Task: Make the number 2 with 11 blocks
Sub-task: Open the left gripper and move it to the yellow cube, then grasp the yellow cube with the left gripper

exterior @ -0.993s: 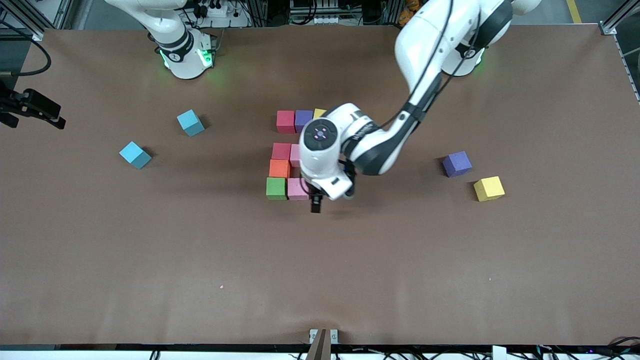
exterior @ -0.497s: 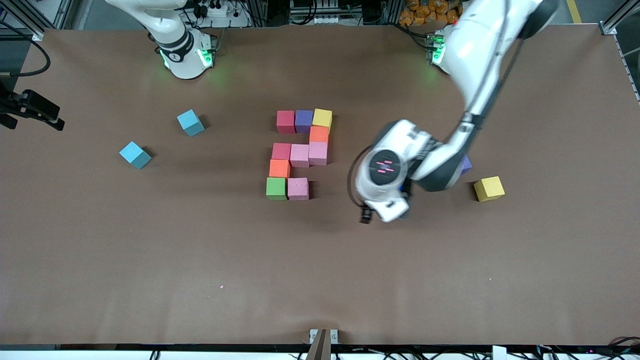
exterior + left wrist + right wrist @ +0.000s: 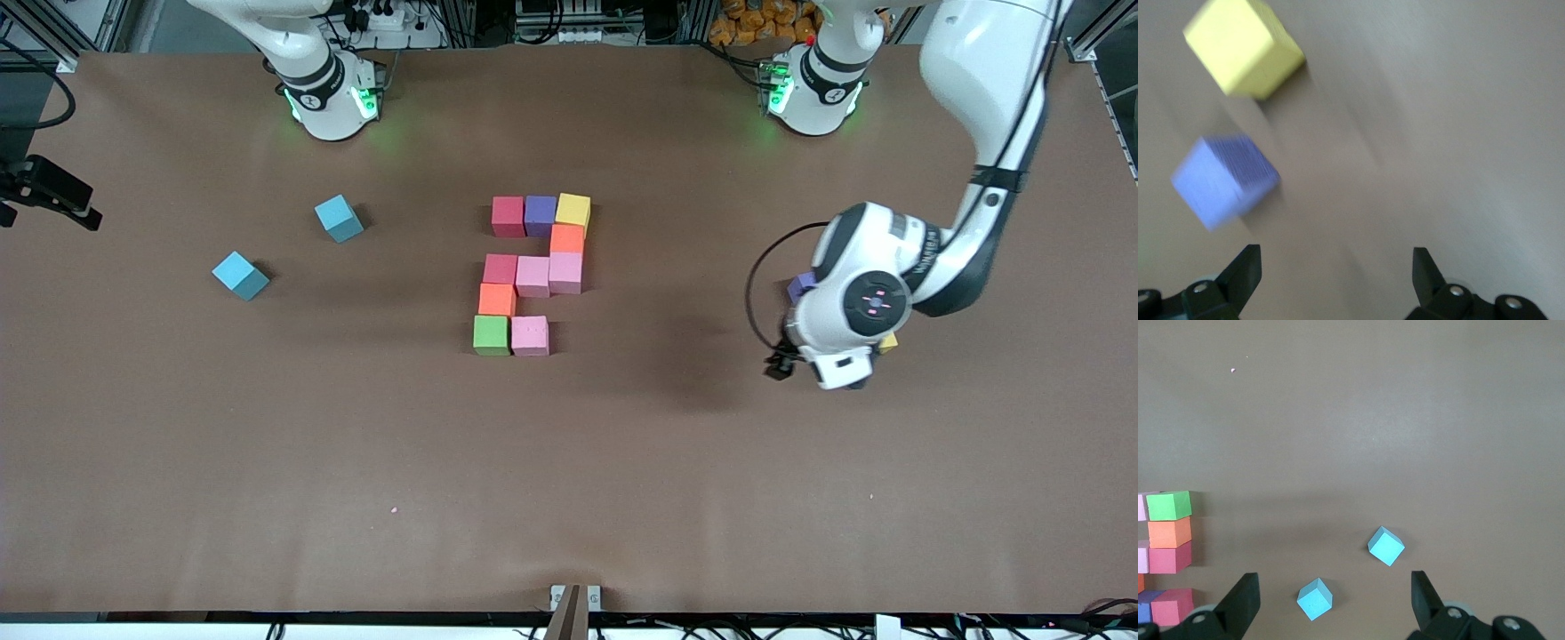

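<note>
Centrally on the table (image 3: 267, 498), ten blocks sit packed edge to edge: a top row of red block (image 3: 508, 216), purple block (image 3: 540, 214) and yellow block (image 3: 573, 210); an orange block (image 3: 567, 238) directly nearer the front camera than the yellow one; a middle row of second red block (image 3: 500, 268) and two pink blocks (image 3: 532, 276) (image 3: 565, 272); a second orange block (image 3: 497, 300) below that; and a bottom row of green block (image 3: 491, 335) and third pink block (image 3: 530, 336). The front view shows the left arm's wrist covering two loose cubes toward the left arm's end of the table, leaving only a sliver of a loose purple cube (image 3: 800, 286) and a corner of a loose yellow cube (image 3: 887, 342). The left wrist view shows both of those whole, lying apart from each other, with the left gripper (image 3: 1335, 267) up in the air beside them, jaws spread wide and holding nothing. The white base and upper part of the right arm and its dark gripper show at the edge of the front view; the right arm waits there. The right wrist view shows the right gripper (image 3: 1335, 593) likewise spread wide with nothing between its fingers, above two light-blue cubes (image 3: 1385, 545) (image 3: 1315, 599) that lie well apart from the packed group. No containers are on the table.
</note>
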You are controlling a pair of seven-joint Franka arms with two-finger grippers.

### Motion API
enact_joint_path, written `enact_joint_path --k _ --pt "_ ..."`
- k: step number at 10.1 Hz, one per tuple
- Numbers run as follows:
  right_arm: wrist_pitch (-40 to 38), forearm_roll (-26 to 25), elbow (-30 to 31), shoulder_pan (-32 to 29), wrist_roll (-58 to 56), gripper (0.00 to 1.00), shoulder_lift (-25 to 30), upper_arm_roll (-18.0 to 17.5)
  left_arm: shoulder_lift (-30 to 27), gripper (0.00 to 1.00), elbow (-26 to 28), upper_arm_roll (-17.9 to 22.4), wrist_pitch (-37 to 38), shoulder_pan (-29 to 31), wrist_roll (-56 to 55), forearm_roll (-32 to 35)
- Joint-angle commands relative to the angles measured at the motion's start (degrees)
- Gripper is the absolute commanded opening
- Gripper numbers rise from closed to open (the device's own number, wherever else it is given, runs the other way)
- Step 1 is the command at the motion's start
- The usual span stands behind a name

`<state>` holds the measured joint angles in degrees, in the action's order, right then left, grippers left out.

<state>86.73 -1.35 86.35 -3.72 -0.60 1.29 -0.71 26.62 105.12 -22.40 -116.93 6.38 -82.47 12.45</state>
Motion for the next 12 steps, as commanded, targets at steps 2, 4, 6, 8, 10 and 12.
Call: enact_joint_path --k 2,4,6,8,10,12 --pt "-1.0 -0.3 -1.3 -0.6 0.1 1.0 -0.5 -0.2 -3.3 1.0 7.2 -1.0 -4.4 9.5 17.0 3.4" --pt "-0.7 -0.3 -1.3 -0.5 0.1 1.0 -0.6 -0.3 -6.0 1.0 13.9 -1.0 -11.6 13.9 26.9 5.6" --pt "-0.7 -0.3 -1.3 -0.3 0.2 1.0 -0.6 -0.3 -7.4 1.0 17.6 -1.1 -17.3 17.5 38.2 5.7" --pt "-0.6 -0.3 -1.3 -0.2 0.2 1.0 -0.7 -0.3 -6.8 1.0 17.7 -1.1 -17.8 18.8 47.1 5.7" --pt "-0.3 -0.2 -1.4 -0.1 0.3 1.0 -1.1 -0.3 -5.0 1.0 17.7 -1.0 -20.6 19.0 48.6 5.7" --pt "-0.4 0.5 -1.4 -0.7 0.3 1.0 -1.0 -0.1 -3.1 1.0 17.8 -1.1 -23.8 18.9 48.8 5.7"
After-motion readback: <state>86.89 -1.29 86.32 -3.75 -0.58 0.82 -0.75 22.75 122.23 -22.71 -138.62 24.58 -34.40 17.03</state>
